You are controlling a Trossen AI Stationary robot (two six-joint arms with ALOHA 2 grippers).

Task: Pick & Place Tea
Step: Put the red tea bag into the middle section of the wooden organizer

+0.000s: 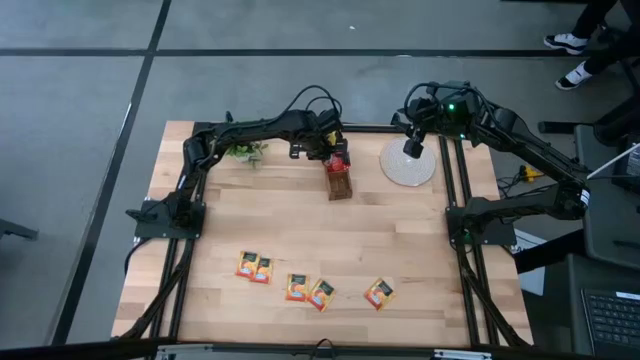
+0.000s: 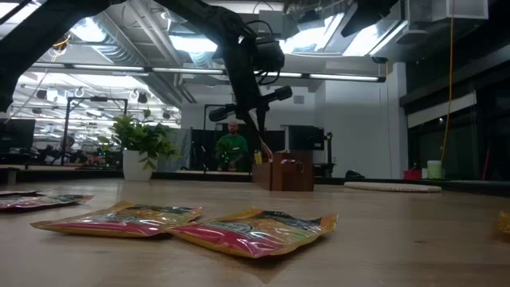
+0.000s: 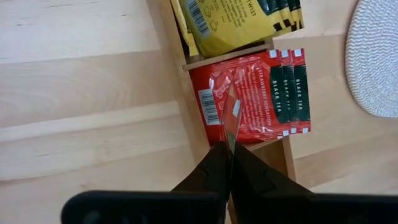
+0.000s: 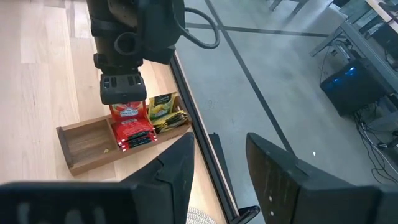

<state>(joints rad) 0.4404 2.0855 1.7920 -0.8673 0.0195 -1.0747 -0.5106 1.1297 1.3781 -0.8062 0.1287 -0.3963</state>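
We see the left gripper point(image 3: 229, 149) over the long wooden compartment box point(image 1: 340, 183), toward twelve o'clock on the pale wooden table point(image 1: 400, 250) in the high view. Its fingers are pinched together on the edge of a red square foil tea sachet point(image 3: 231, 112), which stands on edge between the fingertips, its thin edge facing the wrist camera and its length running away from the fingers toward the box.

Directly beyond it, the box's middle compartment holds a stack of red sachets point(image 3: 267, 93) with white barcodes and dark label strips, lying flat. The next compartment holds yellow sachets point(image 3: 242, 22) with dark labels; from the right wrist view the compartment at the box's other end looks bare wood.

Toward six o'clock on the table lie five orange-yellow sachets point(image 1: 300, 288), flat in a loose row.

The right gripper point(image 4: 217, 155) hovers with fingers apart, holding nothing, above the round pale woven mat point(image 1: 408, 165) at about one o'clock. A small green potted plant point(image 1: 243, 150) sits near eleven o'clock.
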